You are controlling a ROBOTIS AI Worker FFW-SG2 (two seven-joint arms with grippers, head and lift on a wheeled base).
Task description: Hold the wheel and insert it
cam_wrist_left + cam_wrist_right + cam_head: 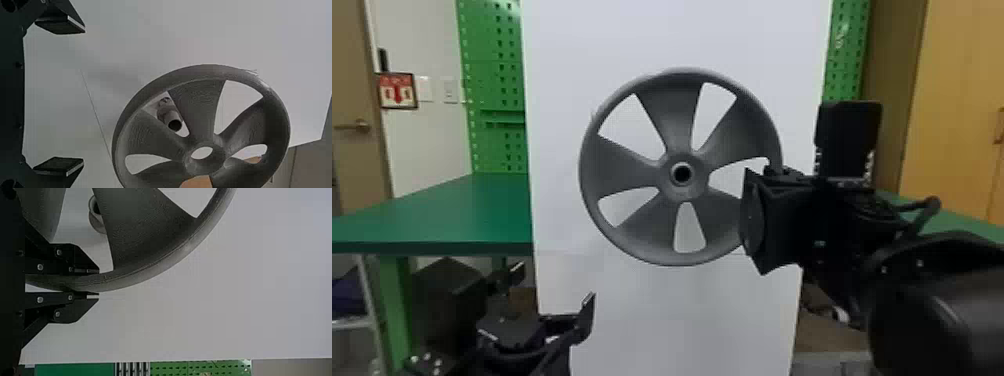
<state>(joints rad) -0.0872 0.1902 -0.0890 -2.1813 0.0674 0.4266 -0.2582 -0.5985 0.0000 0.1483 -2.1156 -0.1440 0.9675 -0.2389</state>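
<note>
Have the left claw [554,286] low at the left, spread wide. Farther in, have the right claw [749,215] pinching the right side of the grey wheel [677,120] by its rim. Holding that upright, spoked face toward the head view, in front of the white panel [557,150]. Through a gap between spokes, can spot a hollow stub [171,116] jutting from the panel, apart from the hub. Beyond, can see the green bench [457,215] and perforated green boards [497,65].

Wheel [682,190] cropped in 2 wrist views; sign [397,91] apparently blurred.
</note>
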